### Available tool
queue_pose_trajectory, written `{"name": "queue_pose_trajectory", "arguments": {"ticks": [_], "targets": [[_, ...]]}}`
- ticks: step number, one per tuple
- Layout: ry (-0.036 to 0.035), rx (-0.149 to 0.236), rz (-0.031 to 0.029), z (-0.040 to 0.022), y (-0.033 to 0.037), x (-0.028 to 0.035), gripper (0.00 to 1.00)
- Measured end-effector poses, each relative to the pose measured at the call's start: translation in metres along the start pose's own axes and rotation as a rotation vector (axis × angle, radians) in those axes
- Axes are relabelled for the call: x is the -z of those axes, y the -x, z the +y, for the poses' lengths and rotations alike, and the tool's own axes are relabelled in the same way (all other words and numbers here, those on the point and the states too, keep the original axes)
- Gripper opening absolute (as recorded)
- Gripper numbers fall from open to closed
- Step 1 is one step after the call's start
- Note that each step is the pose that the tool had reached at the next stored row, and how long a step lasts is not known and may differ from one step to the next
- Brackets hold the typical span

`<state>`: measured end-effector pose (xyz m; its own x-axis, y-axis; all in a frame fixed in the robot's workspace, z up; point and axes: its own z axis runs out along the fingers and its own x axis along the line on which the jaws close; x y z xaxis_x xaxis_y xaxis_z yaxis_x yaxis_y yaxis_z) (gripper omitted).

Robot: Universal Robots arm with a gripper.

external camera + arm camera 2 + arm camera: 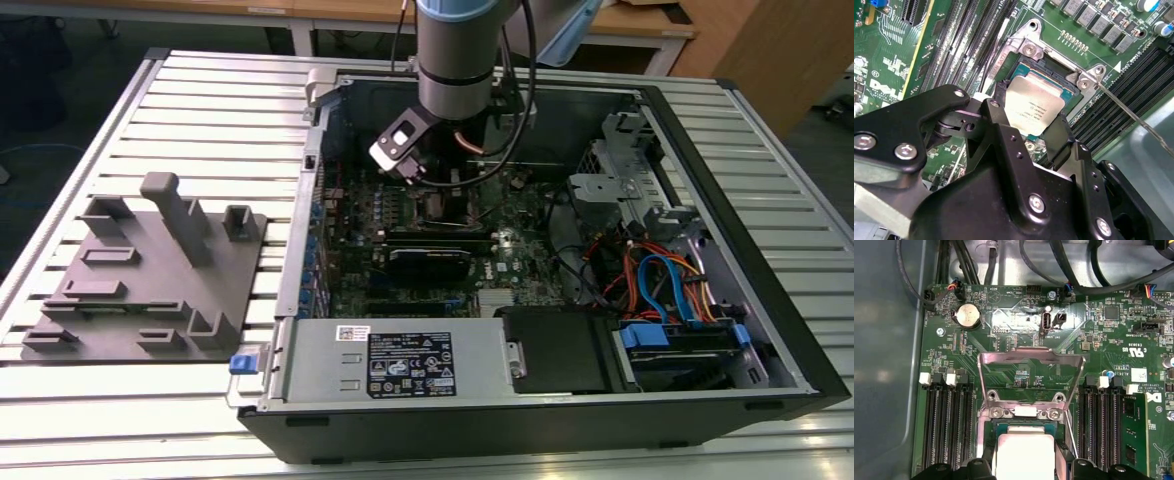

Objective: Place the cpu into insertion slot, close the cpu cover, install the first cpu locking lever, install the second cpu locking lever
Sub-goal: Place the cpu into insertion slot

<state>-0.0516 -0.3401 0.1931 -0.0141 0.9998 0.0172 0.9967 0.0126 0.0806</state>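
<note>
In the exterior view my gripper [447, 185] reaches down into the open computer case over the green motherboard. In both wrist views the cpu [1035, 104] [1024, 452], a silver square chip, sits between my black fingers [998, 112], directly over the insertion slot [1051, 75] [1024, 426]. The gripper [1029, 122] [1025, 461] is shut on the chip's two opposite edges. I cannot tell whether the chip rests fully in the socket. The cpu cover [1030, 359] stands tilted up and open behind the slot. A thin wire locking lever [1129, 112] [1070, 432] sticks out beside the socket, unlatched.
Long black memory slots [946, 425] [1101, 420] flank the socket on both sides. A power-supply box [380, 365] lies at the case's front and a drive cage with blue and orange cables [661, 285] at the exterior view's right. A grey fixture [147, 275] lies outside the case.
</note>
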Motion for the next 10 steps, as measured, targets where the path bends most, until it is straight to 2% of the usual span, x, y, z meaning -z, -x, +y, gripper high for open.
{"name": "queue_pose_trajectory", "arguments": {"ticks": [10], "targets": [[0.0001, -0.009, -0.0006, -0.0008, 0.0000, 0.0002, 0.54]]}}
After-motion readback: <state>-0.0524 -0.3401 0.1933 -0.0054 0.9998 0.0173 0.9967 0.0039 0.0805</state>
